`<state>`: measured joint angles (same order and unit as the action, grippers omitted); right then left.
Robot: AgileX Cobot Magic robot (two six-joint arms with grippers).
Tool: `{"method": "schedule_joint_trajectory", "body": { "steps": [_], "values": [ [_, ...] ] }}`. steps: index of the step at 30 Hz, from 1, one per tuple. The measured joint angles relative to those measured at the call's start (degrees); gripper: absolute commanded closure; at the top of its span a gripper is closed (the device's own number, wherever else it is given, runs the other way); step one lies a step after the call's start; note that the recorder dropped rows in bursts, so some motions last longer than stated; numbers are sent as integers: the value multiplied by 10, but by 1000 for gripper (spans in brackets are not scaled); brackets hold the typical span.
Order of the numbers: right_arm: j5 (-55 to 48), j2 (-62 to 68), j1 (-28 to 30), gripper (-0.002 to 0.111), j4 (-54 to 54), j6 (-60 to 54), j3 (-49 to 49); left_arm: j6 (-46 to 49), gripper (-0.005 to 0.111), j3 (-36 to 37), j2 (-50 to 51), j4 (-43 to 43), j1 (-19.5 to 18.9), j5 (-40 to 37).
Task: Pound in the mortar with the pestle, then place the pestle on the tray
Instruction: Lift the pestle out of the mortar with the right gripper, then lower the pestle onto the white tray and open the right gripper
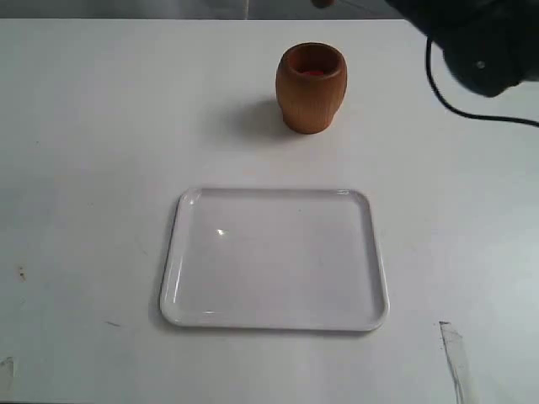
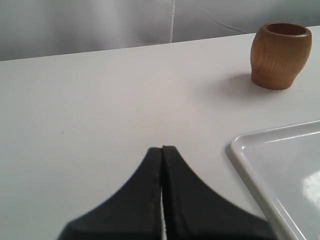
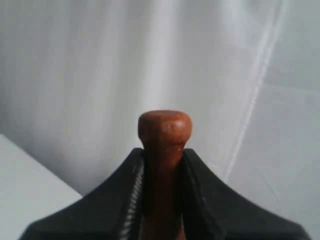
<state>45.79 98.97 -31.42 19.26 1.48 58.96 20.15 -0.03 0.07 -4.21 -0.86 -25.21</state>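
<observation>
Right gripper (image 3: 162, 152) clamps dark reddish-brown wooden pestle (image 3: 165, 127), knob past tips, axis along jaws. Barrel-shaped light-brown wooden mortar (image 1: 311, 87) on surface (image 1: 84, 126), 12 o'clock of flat white plastic tray (image 1: 171, 278), 8 o'clock from right arm (image 1: 484, 42), likely nearer one. Left gripper (image 2: 162, 150) closed, empty.

You're at what looks like a robot test bench rather than a home: a plain white table (image 1: 84, 126) backed by a pale hanging curtain (image 2: 90, 25). A black cable (image 1: 484, 116) trails across its far corner.
</observation>
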Motion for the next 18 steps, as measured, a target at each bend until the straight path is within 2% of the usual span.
{"method": "schedule_joint_trajectory", "body": {
  "steps": [4, 9, 14, 18],
  "values": [
    [-119, -64, -14, 108, 162, 108, 0, 0, 107, 0, 0, 0, 0, 0],
    [-266, -69, -44, 108, 350, 299, 0, 0, 107, 0, 0, 0, 0, 0],
    [-318, -30, -79, 108, 507, 471, 0, 0, 107, 0, 0, 0, 0, 0],
    [-301, 20, -109, 108, 624, 626, 0, 0, 107, 0, 0, 0, 0, 0]
  ]
}}
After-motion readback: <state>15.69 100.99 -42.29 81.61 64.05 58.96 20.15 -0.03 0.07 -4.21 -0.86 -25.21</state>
